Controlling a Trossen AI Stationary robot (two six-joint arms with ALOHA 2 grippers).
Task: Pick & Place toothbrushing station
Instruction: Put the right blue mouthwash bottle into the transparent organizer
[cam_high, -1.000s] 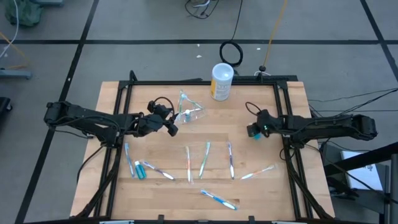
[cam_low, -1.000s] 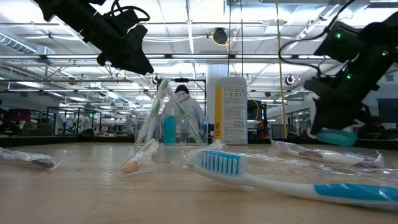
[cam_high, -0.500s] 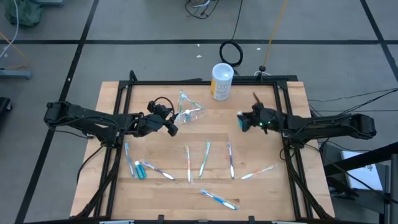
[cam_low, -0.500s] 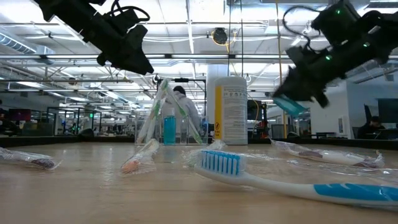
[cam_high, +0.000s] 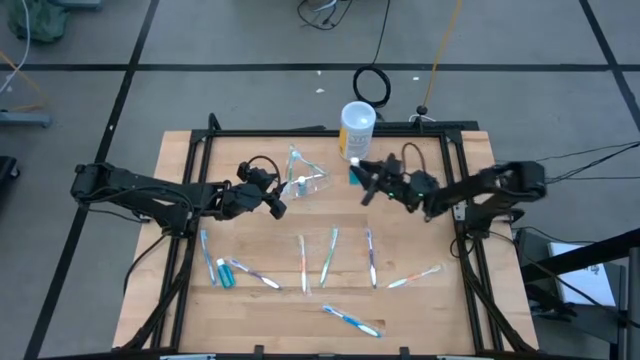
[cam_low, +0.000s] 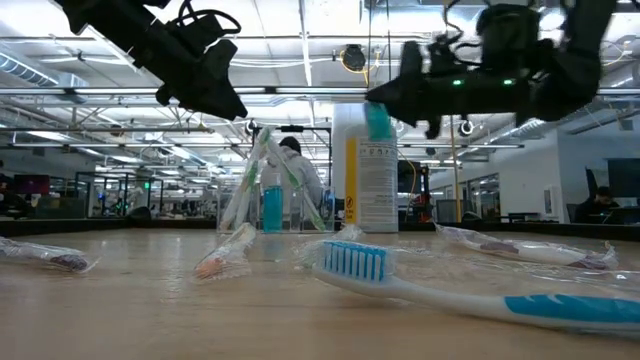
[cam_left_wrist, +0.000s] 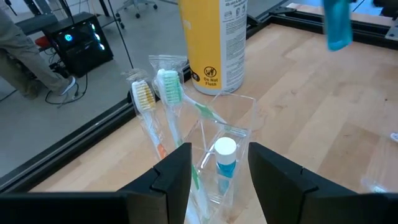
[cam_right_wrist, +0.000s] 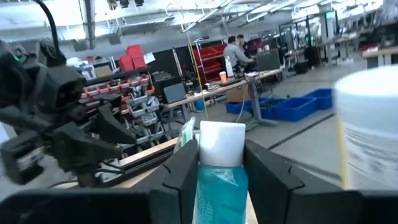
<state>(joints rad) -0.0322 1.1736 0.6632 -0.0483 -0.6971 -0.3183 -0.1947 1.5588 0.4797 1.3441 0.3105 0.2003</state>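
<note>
The right gripper (cam_high: 362, 181), fingers clamped on a small teal tube (cam_right_wrist: 222, 180) with a white cap, now hangs above the table just in front of the white canister (cam_high: 356, 130). A second ago it was near the table's right rail; since then it has carried the tube left, toward the clear plastic holder (cam_high: 307, 176).

The holder stands on the far part of the table, left of the canister. In it are two wrapped toothbrushes (cam_left_wrist: 169, 93) and another teal tube (cam_left_wrist: 224, 163).

The left gripper (cam_high: 272, 201) has not moved. It hovers just left of the holder with its fingers spread and empty.

More wrapped toothbrushes (cam_high: 329, 256) lie scattered along the near half of the table, and a teal tube (cam_high: 226, 273) lies at the near left. A person (cam_low: 297, 170) works in the room behind.
</note>
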